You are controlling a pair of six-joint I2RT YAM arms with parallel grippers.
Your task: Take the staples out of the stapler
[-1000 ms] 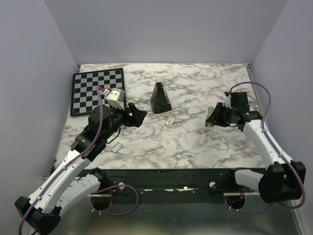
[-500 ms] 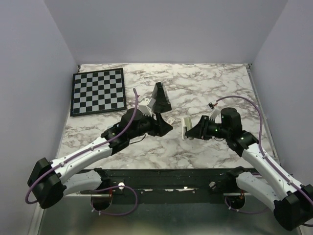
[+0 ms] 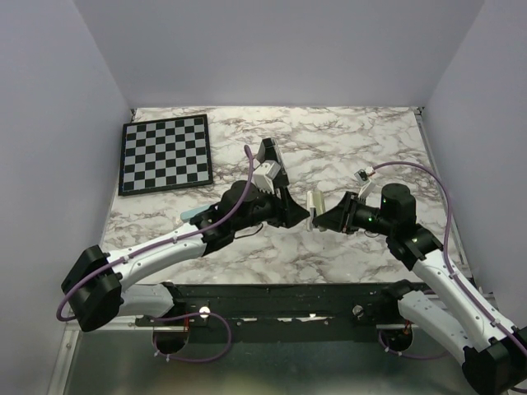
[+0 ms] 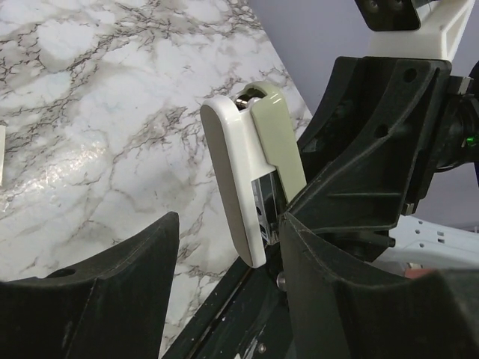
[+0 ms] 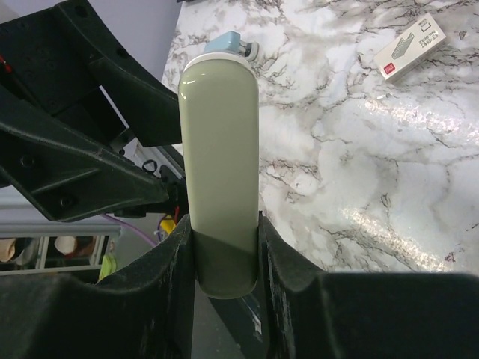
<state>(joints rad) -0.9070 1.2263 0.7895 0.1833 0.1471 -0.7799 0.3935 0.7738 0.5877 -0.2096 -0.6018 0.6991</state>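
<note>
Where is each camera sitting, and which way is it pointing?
Top external: above and behind the robot, facing down on the table; both arms show.
Left wrist: on the left arm, facing right past the open left gripper at the stapler.
Right wrist: on the right arm, facing left along the right gripper, shut on the stapler.
Shared: both wrist views show the stapler, from opposite sides.

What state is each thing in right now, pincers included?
stapler: off the table, clamped in the right pincer, blue part poking from its far end.
right pincer: shut on the stapler.
left pincer: open, straddling the stapler, contact unclear.
small box: lying flat on the table.
black wedge: standing on the table.
</note>
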